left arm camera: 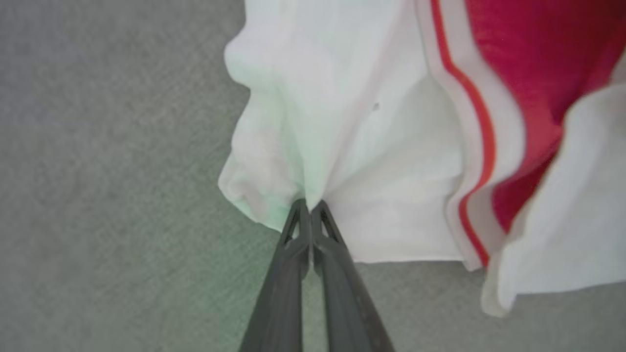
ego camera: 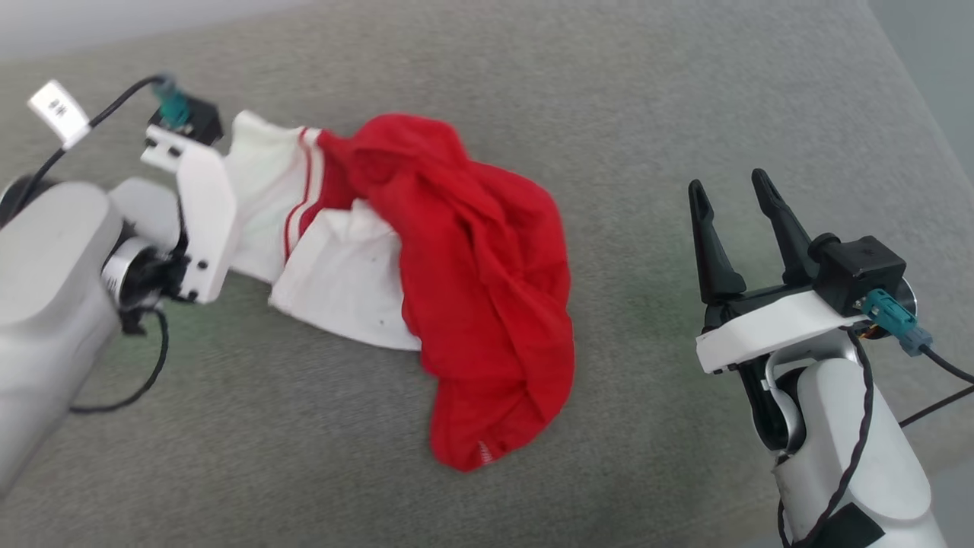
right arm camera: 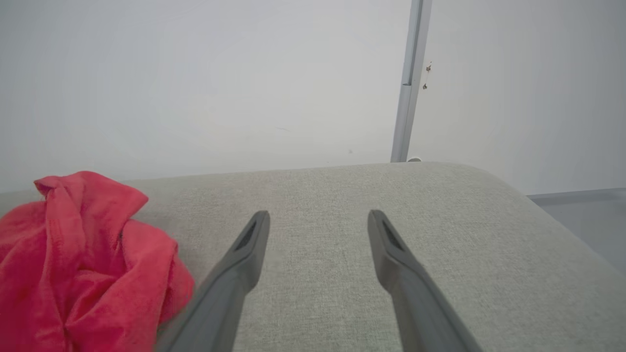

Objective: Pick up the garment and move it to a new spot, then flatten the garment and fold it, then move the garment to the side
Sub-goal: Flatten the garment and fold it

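Garment (ego camera: pixel 487 266) sleeve tight within left gripper (left arm camera: pixel 309 205); right gripper (ego camera: pixel 729 184) agape, well apart.

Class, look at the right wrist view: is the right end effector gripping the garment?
No, the right end effector is open, and the garment lies beside it.

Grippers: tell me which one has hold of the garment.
The left gripper, pinched shut on white fabric of the garment; the right gripper stands open beside it, holding nothing.
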